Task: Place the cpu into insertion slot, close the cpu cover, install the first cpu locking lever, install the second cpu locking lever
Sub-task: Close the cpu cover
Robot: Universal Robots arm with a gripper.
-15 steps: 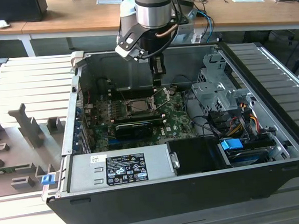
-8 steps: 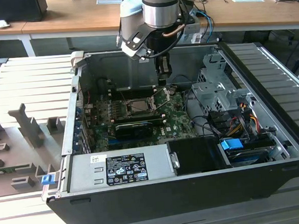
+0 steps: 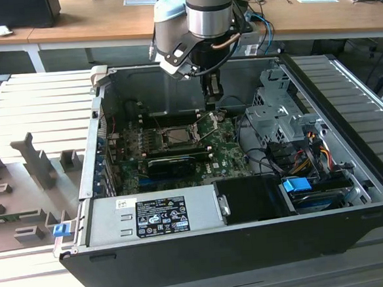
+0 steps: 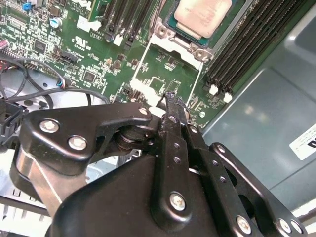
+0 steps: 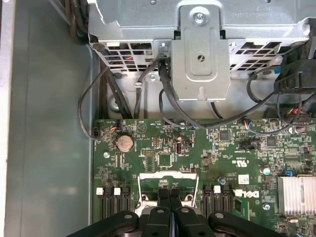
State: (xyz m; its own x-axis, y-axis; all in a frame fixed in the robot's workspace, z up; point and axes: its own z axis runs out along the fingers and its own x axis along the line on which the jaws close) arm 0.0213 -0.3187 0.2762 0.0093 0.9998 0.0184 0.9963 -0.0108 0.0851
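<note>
Exterior view: a big black computer case [image 3: 219, 253] lies open on a gray ribbed table [image 3: 37, 102].
Left side: some gray blocks [image 3: 38, 164] stand on the table, outside the case.
Front of case: a long gray box [image 3: 108, 218] sits along the near wall.
Floor of case: a green board [image 3: 228, 157] lies flat, full of little parts.
Slot: the insertion slot [image 4: 167, 23] is on the green board, near the middle of the case.
Chip: the cpu [image 4: 202, 17] lies flat inside the insertion slot, pale side up.
Lid: the cpu cover [image 5: 168, 176] is swung open, off the slot, on the exterior view's right of it. The cpu is not covered.
Arm: the gripper [image 3: 213, 102] hangs down into the case from above.
Fingers: the fingers [image 4: 173, 133] are pressed tight together. Their tips are right at the free edge of the cpu cover. They do not pinch that edge.
Right side: a silver metal cage [image 3: 274, 108] comes first, then a bunch of colored wires [image 3: 303, 145].
</note>
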